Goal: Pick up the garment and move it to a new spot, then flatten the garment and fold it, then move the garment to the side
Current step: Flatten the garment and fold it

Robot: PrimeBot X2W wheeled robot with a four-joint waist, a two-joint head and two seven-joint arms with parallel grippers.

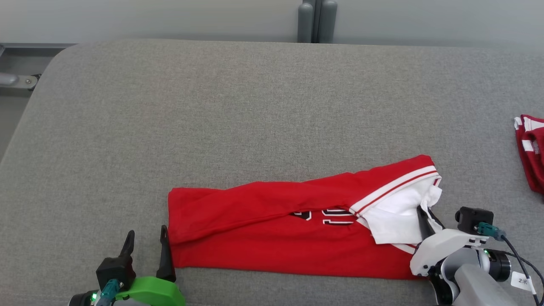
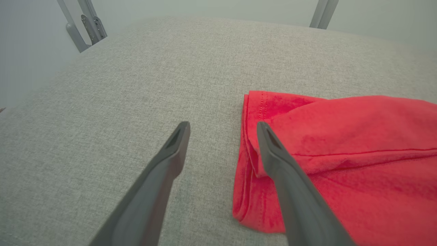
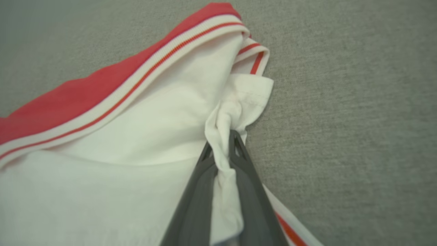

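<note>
Garment: you have a red jersey (image 1: 276, 242) with white-and-red striped trim, folded lengthwise into a long band.
Where it lies: on the grey upholstered surface (image 1: 255, 106), toward the near edge, between your two grippers.
Right end: white fabric is turned outward there and bunched under the striped edge.
Left end: a stitched hem, doubled over, lies flat on the upholstery.
Right side: your right gripper (image 3: 227, 143) is closed narrow on a twisted pinch of that white fabric.
Left side: your left gripper (image 2: 222, 125) is spread wide and holds nothing. One finger is over the jersey's hem corner, the other over bare upholstery. You cannot tell whether the finger touches the cloth.
Hidden: dark numerals with white outlines sit mostly under the fold and cannot be read.
Cut off: a second red-and-white garment (image 1: 529, 148) lies at the right edge of the head view, well apart from the jersey, partly out of frame.
Hard to make out: the right wrist view is soft, so the stitching there blurs.
</note>
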